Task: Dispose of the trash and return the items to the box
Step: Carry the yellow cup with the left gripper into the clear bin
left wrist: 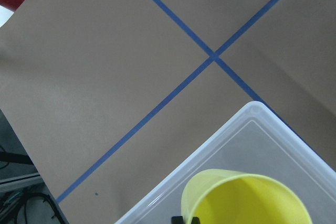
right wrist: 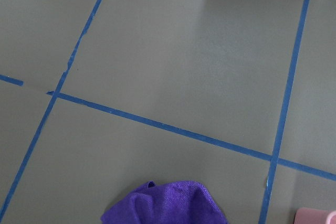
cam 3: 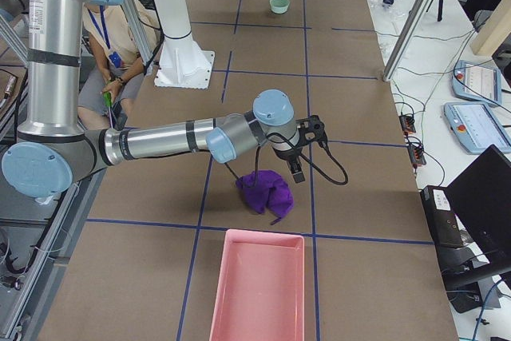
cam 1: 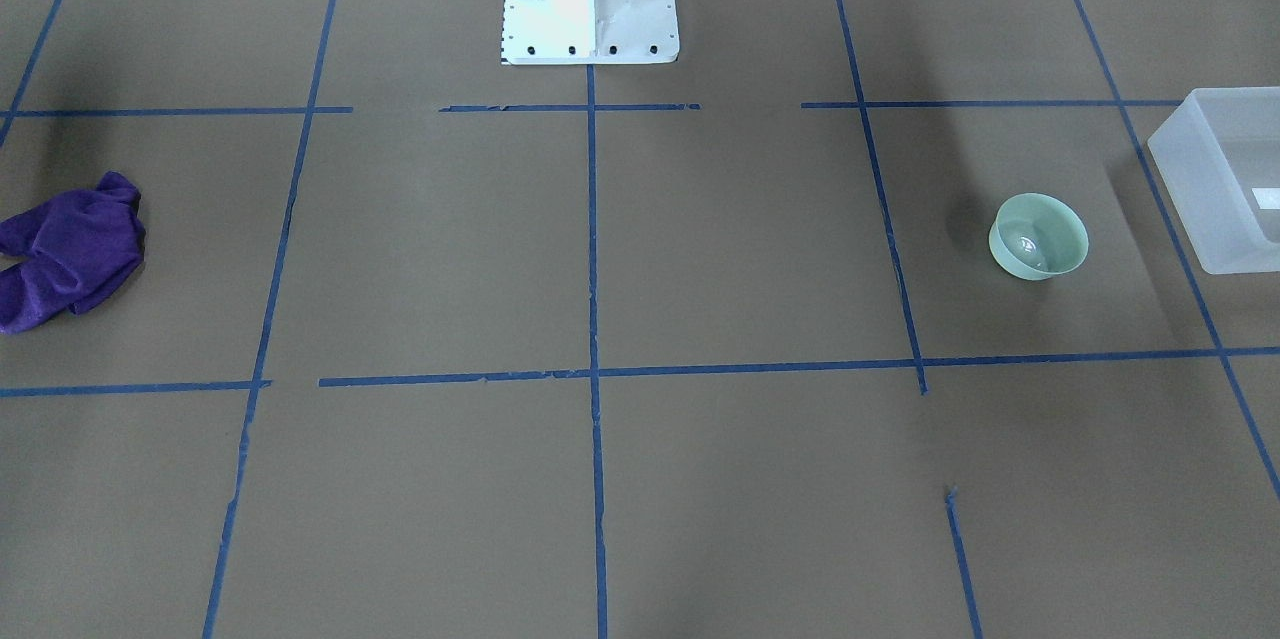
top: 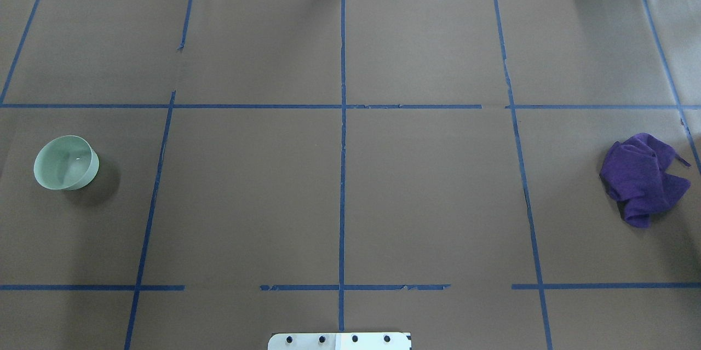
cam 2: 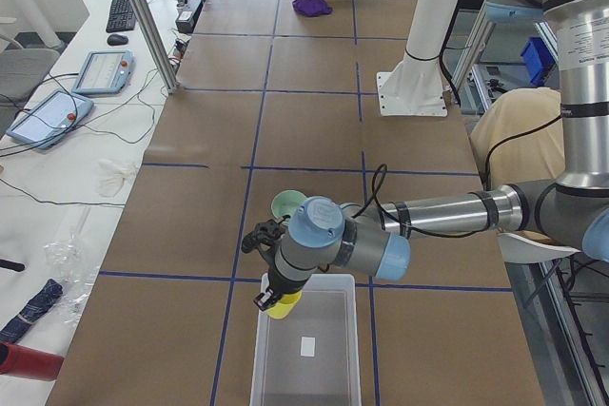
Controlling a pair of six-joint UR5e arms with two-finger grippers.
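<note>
Now | yellow cup (left wrist: 247, 203) over box (left wrist: 199, 153) | bowl (cam 1: 1038, 236) nearby | purple cloth (top: 643, 177) well apart

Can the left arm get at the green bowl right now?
Probably not yet: the left gripper holds the yellow cup over the box. The bowl stands uncovered nearby, so after releasing it looks reachable.

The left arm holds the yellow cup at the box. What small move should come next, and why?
Probably carry the yellow cup a little inward over the box before releasing: the left gripper holds it above the box's corner, close to the wall.
</note>
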